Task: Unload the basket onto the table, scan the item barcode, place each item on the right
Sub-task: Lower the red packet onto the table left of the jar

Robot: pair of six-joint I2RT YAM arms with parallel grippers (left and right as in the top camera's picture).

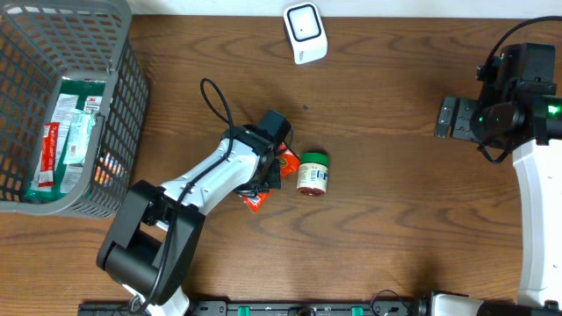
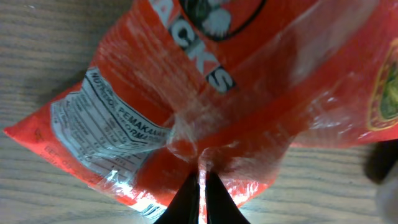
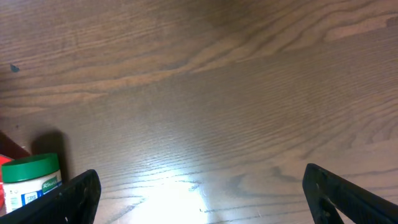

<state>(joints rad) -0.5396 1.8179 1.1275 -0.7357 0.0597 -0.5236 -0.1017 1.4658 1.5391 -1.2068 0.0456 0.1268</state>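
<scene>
Now, left gripper (image 2: 202,180): pinched tight on our red snack packet (image 2: 249,81), lying on the tabletop (image 1: 395,219).
Right gripper (image 3: 202,193): wide, empty.
Scanner (image 1: 305,32): we should lift gently, keeping the barcode facing it.

One snack bag (image 2: 249,81), one jar (image 1: 313,172), one scanner (image 1: 306,32), one basket (image 1: 128,114)

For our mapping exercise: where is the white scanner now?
Overhead view: the white scanner lies top centre on the table, straight beyond the green-lidded jar.
</scene>
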